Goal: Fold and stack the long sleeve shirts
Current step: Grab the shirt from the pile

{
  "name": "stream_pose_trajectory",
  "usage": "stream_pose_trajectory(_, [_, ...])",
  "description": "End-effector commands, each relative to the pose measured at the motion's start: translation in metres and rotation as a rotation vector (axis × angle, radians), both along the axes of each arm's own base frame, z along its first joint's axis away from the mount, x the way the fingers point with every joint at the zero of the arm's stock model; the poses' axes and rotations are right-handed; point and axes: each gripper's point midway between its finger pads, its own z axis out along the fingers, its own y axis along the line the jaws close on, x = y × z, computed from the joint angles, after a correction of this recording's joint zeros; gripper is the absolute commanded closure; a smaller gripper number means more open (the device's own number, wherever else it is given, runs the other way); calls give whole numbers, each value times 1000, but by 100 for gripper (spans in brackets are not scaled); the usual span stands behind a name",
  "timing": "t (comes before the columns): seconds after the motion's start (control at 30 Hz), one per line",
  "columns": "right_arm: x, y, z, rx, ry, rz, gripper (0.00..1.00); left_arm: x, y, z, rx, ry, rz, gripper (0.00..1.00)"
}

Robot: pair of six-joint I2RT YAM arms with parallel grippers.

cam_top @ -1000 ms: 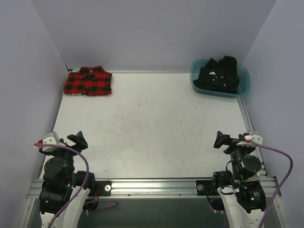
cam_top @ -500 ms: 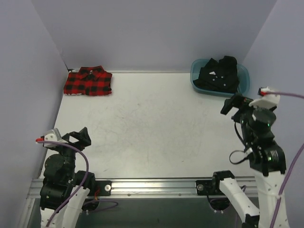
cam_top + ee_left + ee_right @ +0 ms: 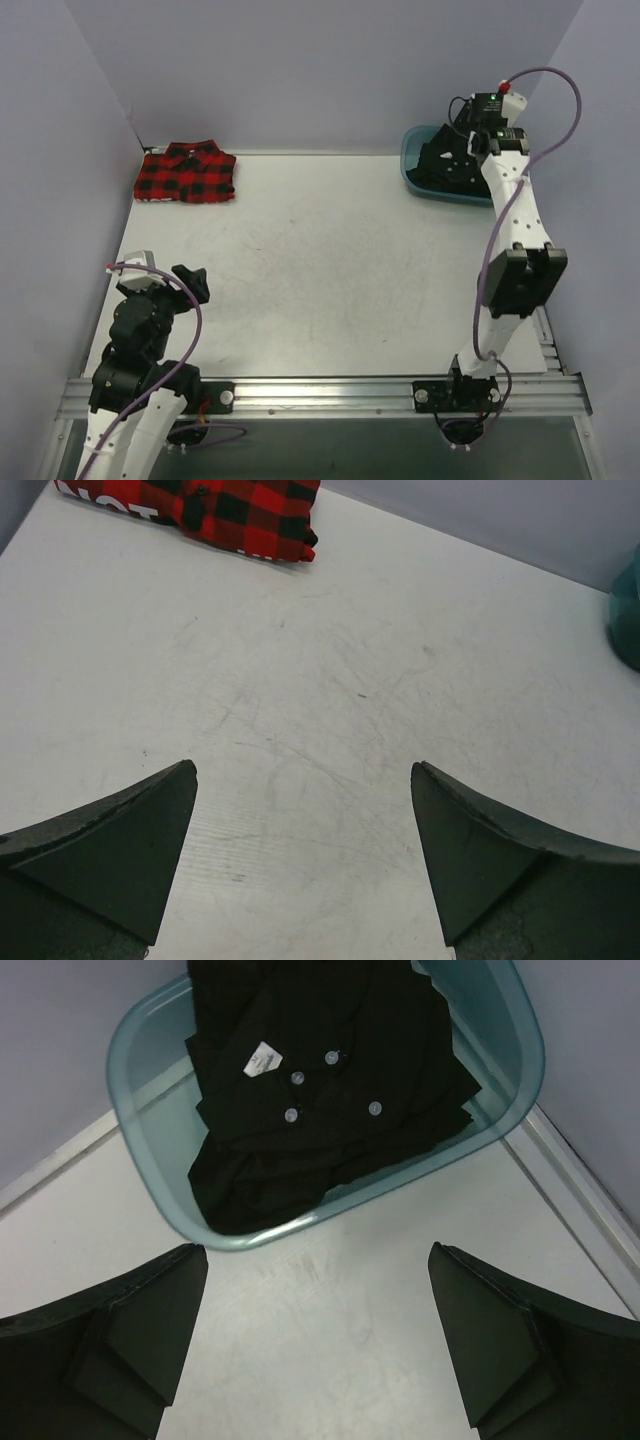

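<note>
The red-and-black plaid shirt [image 3: 186,172] lies folded flat at the table's far left corner; it also shows at the top of the left wrist view [image 3: 220,505]. The black shirt [image 3: 450,168] with small white buttons lies crumpled in the teal tub [image 3: 410,175] at the far right, and fills the tub in the right wrist view [image 3: 330,1080]. My right gripper [image 3: 468,140] hovers high over the tub's near side, open and empty [image 3: 315,1255]. My left gripper [image 3: 190,283] is open and empty [image 3: 302,768] above the near left of the table.
The grey table [image 3: 320,260] is walled at the left, back and right. The tub's rim [image 3: 160,1210] stands just ahead of my right fingers. A metal rail [image 3: 320,385] runs along the near edge. The tub's edge shows at the far right of the left wrist view [image 3: 630,610].
My right arm has moved from the near right edge and stretched out to the far right, over the tub. My left gripper has shifted slightly forward and right.
</note>
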Motion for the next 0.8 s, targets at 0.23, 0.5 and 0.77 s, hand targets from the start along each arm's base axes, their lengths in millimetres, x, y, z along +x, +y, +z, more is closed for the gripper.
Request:
stream_pose_trajectory(0.23, [102,-35,-145,44,132,-108,0,6,-8,4,-1,-5,-37,3])
stream_pose_trajectory(0.5, [137,-40,-195,79,81,-37,41,12,-10,-4,12,40,-39,3])
stream_pose_trajectory(0.77, [133,-37,-56,-182,-152,27,100,12,-10,-2,11,30,-43,3])
